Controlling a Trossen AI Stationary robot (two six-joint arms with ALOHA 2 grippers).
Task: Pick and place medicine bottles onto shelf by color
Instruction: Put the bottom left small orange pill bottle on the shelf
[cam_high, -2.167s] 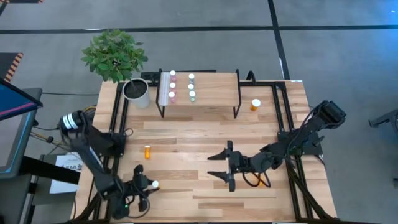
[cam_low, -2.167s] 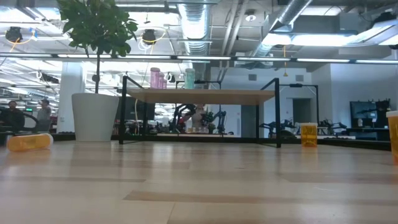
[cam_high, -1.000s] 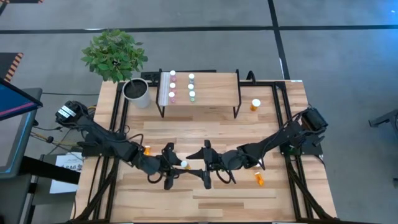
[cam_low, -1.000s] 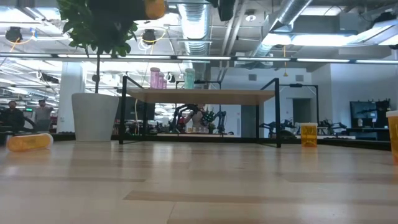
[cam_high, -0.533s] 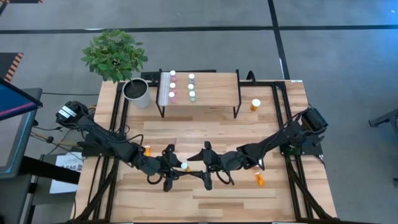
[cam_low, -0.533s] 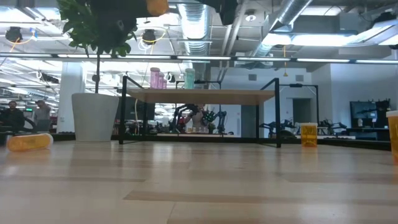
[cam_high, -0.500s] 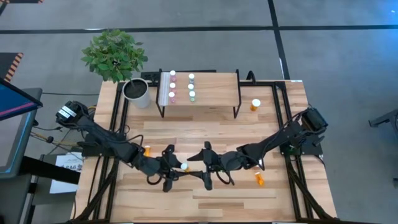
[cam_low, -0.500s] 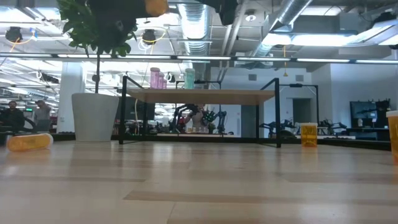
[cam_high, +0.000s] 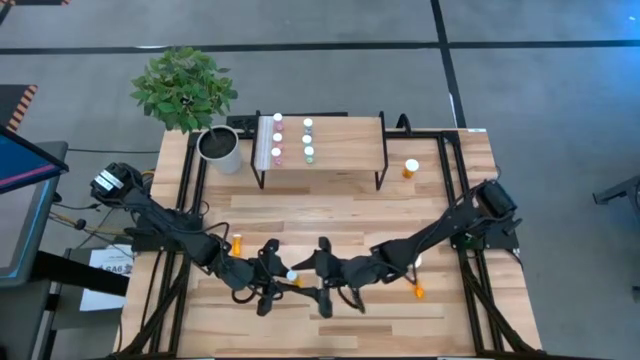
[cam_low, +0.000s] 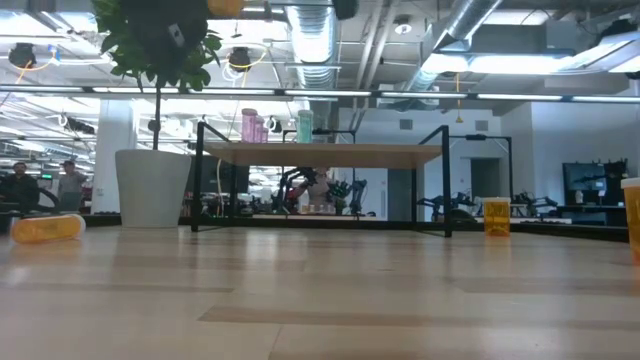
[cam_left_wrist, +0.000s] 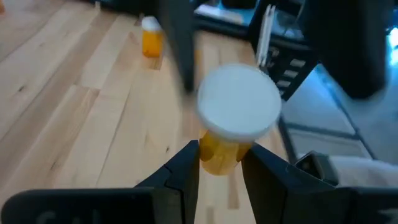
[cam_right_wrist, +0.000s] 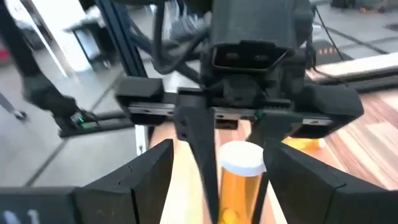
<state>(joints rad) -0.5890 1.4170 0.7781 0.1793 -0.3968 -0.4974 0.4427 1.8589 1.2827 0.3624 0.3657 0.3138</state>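
High view, shelf (cam_high: 340, 130): it stands at the far side of the tabletop (cam_high: 330, 215), and six small vials sit on it near its white strip, in two columns. The column (cam_high: 278, 136) nearer the strip looks pinkish and the other column (cam_high: 308, 138) greenish; I judge that share of the sorting done.
Orange on shelf: none that I can see, so the orange bottles are what is left.
Carried bottle: an orange white-capped bottle (cam_left_wrist: 231, 127) is well in front of the shelf, mid-tabletop, between the two arms.
Left pincer (cam_high: 268, 283): pinching the orange body of that bottle, cap facing back toward the wrist.
Right pincer (cam_right_wrist: 214, 180): spread wide, fingers on either side of the bottle and not touching it; this looks like a handover about to happen.
Loose bottles: one orange bottle (cam_high: 411, 168) stands just beside the shelf's right legs; one (cam_high: 237, 244) lies in front of the shelf toward the left; one (cam_high: 418, 291) lies in front of it toward the right.
Plant pot (cam_high: 219, 148): just left of the shelf.
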